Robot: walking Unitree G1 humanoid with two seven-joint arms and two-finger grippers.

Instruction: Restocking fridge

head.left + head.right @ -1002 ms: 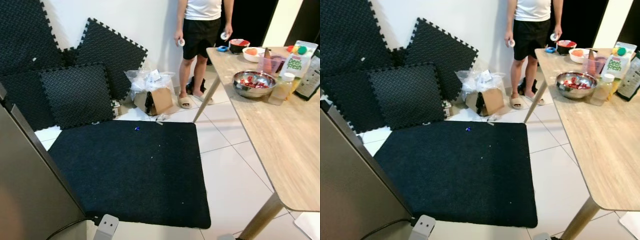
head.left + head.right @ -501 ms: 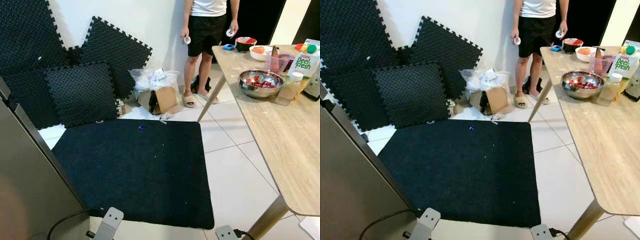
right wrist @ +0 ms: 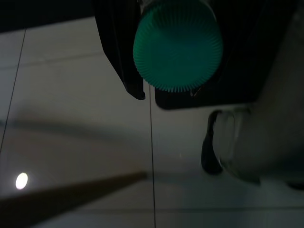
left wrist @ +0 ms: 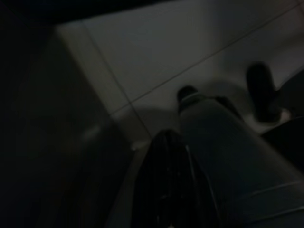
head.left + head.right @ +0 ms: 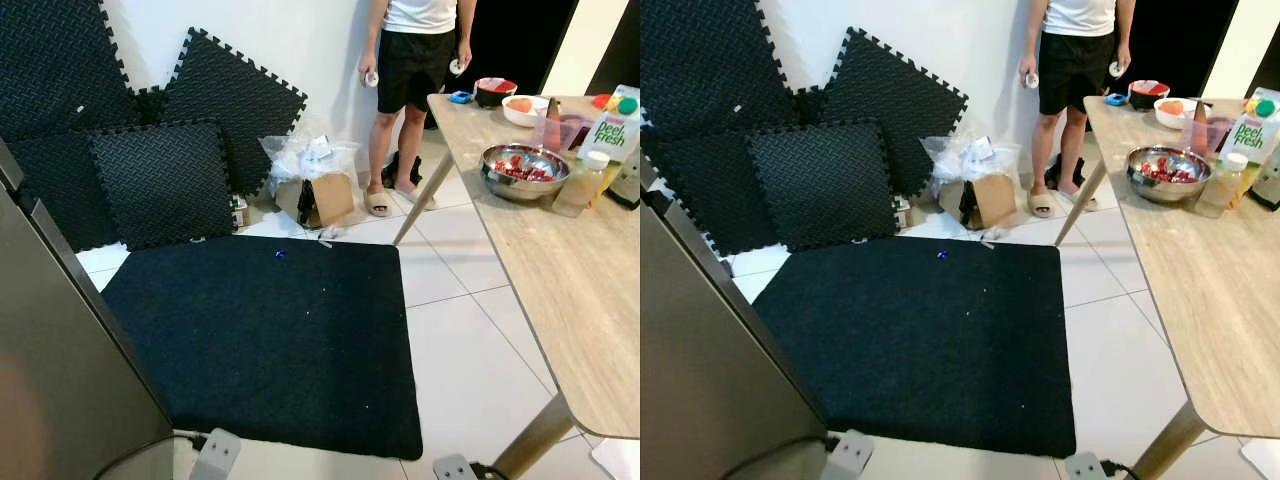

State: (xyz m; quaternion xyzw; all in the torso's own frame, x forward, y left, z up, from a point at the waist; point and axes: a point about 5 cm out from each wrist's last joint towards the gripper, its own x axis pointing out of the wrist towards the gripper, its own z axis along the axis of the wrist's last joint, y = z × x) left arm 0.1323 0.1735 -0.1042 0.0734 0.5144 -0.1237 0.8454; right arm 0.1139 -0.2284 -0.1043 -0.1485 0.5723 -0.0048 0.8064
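Grey fridge (image 5: 60, 370) panel at near left; a black floor mat (image 5: 265, 340) covers the white tiles, with foam tiles (image 5: 150, 180) propped against the wall. Wooden table (image 5: 560, 280) at right carries a steel bowl (image 5: 524, 170) of red pieces, a juice carton (image 5: 612, 125) and a bottle (image 5: 580, 182). A person (image 5: 415, 60) stands at the table's far end. Right gripper (image 3: 173, 52) is closed around a container with a ribbed green cap (image 3: 178, 45) — held above the tiles. Left gripper (image 4: 166, 185) hangs in shade; finger spacing cannot be judged.
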